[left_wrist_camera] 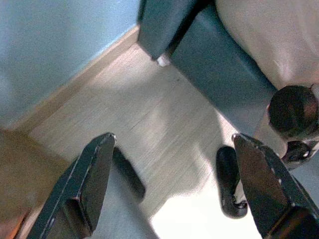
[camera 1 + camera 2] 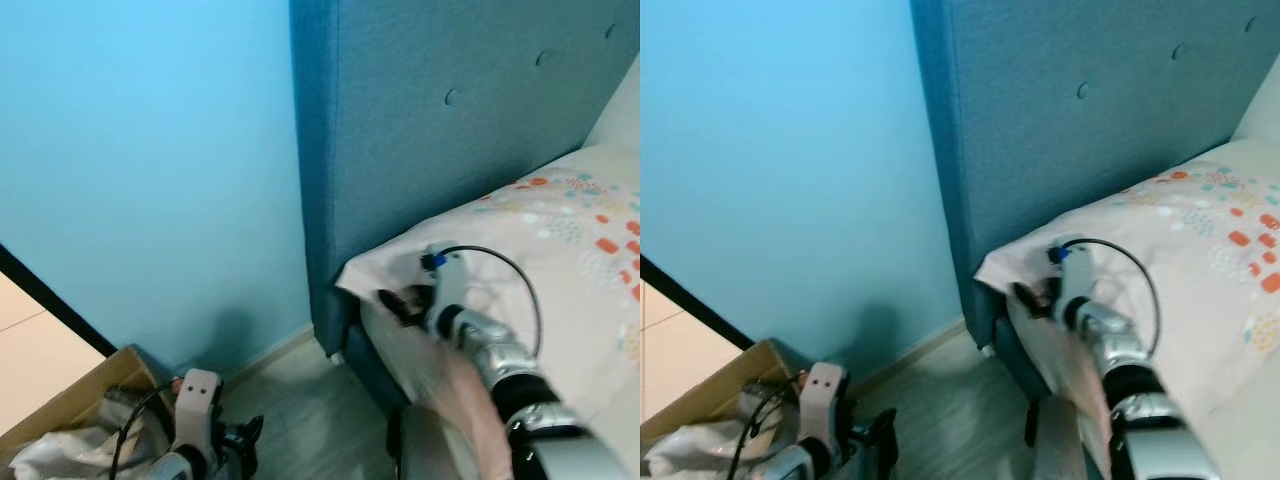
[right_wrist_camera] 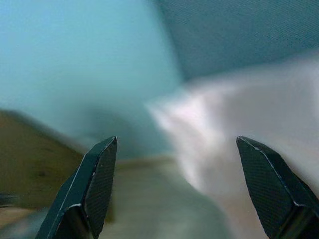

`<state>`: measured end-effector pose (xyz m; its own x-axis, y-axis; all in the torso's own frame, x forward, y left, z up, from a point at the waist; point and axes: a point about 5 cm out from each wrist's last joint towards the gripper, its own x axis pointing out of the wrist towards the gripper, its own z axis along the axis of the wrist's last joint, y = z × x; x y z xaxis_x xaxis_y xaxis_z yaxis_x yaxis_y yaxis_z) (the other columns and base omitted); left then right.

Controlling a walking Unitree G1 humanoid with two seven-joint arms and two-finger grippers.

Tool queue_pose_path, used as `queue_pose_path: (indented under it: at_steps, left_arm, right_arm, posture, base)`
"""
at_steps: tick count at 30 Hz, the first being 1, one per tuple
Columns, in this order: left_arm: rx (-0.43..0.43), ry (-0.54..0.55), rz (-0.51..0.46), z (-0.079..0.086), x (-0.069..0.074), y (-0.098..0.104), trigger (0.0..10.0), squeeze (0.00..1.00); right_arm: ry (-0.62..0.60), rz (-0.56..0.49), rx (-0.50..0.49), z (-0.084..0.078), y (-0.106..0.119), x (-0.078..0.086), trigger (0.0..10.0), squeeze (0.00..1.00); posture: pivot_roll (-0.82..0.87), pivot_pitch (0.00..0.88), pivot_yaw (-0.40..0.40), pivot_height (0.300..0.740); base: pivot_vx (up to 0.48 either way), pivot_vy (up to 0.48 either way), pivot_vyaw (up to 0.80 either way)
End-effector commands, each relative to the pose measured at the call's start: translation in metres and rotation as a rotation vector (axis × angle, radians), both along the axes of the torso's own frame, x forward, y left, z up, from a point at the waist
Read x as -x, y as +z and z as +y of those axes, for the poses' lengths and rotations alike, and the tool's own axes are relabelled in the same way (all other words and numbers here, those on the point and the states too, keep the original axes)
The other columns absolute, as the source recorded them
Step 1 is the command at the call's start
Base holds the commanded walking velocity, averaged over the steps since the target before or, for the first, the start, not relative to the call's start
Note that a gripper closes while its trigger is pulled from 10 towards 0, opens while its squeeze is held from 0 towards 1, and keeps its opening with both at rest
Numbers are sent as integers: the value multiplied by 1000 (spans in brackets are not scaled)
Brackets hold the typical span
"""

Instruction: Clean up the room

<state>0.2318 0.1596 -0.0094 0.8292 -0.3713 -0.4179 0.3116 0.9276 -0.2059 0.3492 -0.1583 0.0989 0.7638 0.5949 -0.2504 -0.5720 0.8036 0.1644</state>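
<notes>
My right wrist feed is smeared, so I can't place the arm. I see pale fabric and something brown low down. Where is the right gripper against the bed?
Observer: The right gripper is up at the near corner of the patterned bedcover, beside the blue headboard. I cannot tell whether it touches the fabric.
Operator: And the brown thing?
Observer: That is a cardboard box on the floor by the wall, with crumpled pale material in it.
Operator: Where's the left arm?
Observer: The left gripper hangs low over the wooden floor, jaws open, next to the box.
</notes>
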Motion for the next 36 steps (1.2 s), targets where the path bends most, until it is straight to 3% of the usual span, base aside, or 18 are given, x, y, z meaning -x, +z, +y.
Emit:
queue_pose_path:
  at_steps: [1,4,9,10,12,14,18,23,28,31,36]
  left_arm:
    - [-2,24,40,0,5,-9,10000,0]
    - [5,30,37,-6,-6,-8,10000,0]
    - [12,36,39,-10,-15,-8,10000,0]
    - [12,42,45,-11,-19,-9,10000,0]
    - [9,54,62,-13,-27,-9,10000,0]
    - [8,56,67,-14,-30,-9,10000,0]
    - [15,67,70,-17,-38,-6,10000,0]
    - [23,71,62,-22,-46,-2,10000,0]
    - [18,87,54,-24,-54,2,10000,0]
    - [10,157,64,-14,-59,4,10000,0]
    - [-39,181,84,0,-53,-3,10000,0]
  right_arm:
    - [54,10,-13,4,-2,5,10000,0]
    - [102,7,-16,8,-3,10,10000,0]
    - [74,-6,-67,9,1,13,10000,0]
    - [-3,2,-151,7,1,12,10000,0]
    - [-167,52,-206,3,-22,16,10000,0]
    - [-203,71,-210,2,-31,20,10000,0]
    - [-295,172,-143,4,-68,40,10000,0]
    - [-360,260,-79,-1,-90,53,10000,0]
    - [-381,301,-35,-2,-99,59,10000,0]
    - [-385,302,3,3,-99,55,10000,0]
    - [-377,275,20,7,-93,46,10000,0]
  posture:
    - [-56,87,-9,576]
    - [-91,15,-23,576]
    - [-117,0,-24,576]
    - [-130,0,-20,576]
    - [-144,0,-7,586]
    - [-144,0,-5,591]
    - [-154,0,10,609]
    - [-144,0,-1,623]
    - [-121,0,-14,633]
    - [-89,0,-29,647]
    - [-43,0,-56,666]
  base:
    - [0,0,0]
    - [0,0,0]
    - [0,0,0]
    - [0,0,0]
    - [0,0,0]
    - [0,0,0]
    - [0,0,0]
    - [0,0,0]
    - [0,0,0]
    - [0,0,0]
    - [0,0,0]
